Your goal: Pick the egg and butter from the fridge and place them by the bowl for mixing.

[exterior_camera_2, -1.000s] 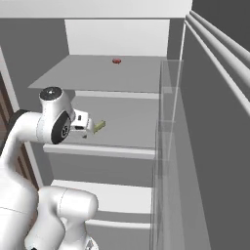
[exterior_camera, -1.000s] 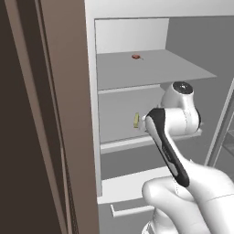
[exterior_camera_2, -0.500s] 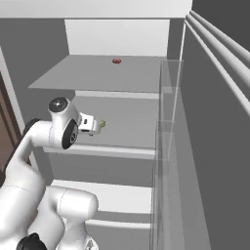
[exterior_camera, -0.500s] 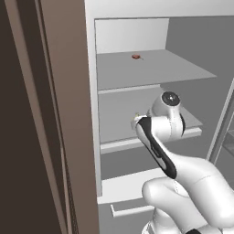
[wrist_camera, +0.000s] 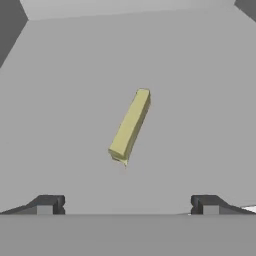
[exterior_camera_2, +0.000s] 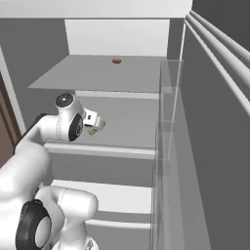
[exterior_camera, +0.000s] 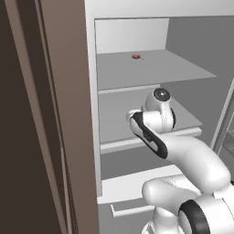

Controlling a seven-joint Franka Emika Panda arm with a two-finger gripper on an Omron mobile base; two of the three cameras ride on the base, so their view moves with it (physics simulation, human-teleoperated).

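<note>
**Figure: Approach to the butter on the middle fridge shelf, hand open and empty**

The arm reaches into the open fridge [exterior_camera: 132,32] at the level of its middle shelf [exterior_camera_2: 132,124]. The hand [wrist_camera: 127,204] is fully spread, its two dark fingertips [wrist_camera: 47,204] standing wide apart at the bottom of the hand view with nothing between them. The butter [wrist_camera: 130,125], a thin pale-yellow stick, lies flat on the grey shelf ahead of the fingertips, roughly centred between them but clearly apart from both, its long axis slanted in that view. In the right base view the butter [exterior_camera_2: 96,126] shows just beyond the wrist, partly covered by it. A small flat red thing [exterior_camera: 136,56] sits alone on the upper shelf. The egg cannot be made out in these views; it may lie hidden behind the arm.

Step in hand, as judged: the first pick, in its approach phase, with no contact yet made. The next move calls for an advance along the hand's line until the stick lies between the fingers, probably with a slight roll so that the pads meet its long faces across the narrow width, then a closing and a lift clear of the shelf.

Change from the earlier frames: the wrist has swung lower and further to the left of the shelf opening in the left base view, so that it now covers the butter there, which showed beside it a second ago. The hand's spread is unchanged, and the red thing has not moved.
</note>
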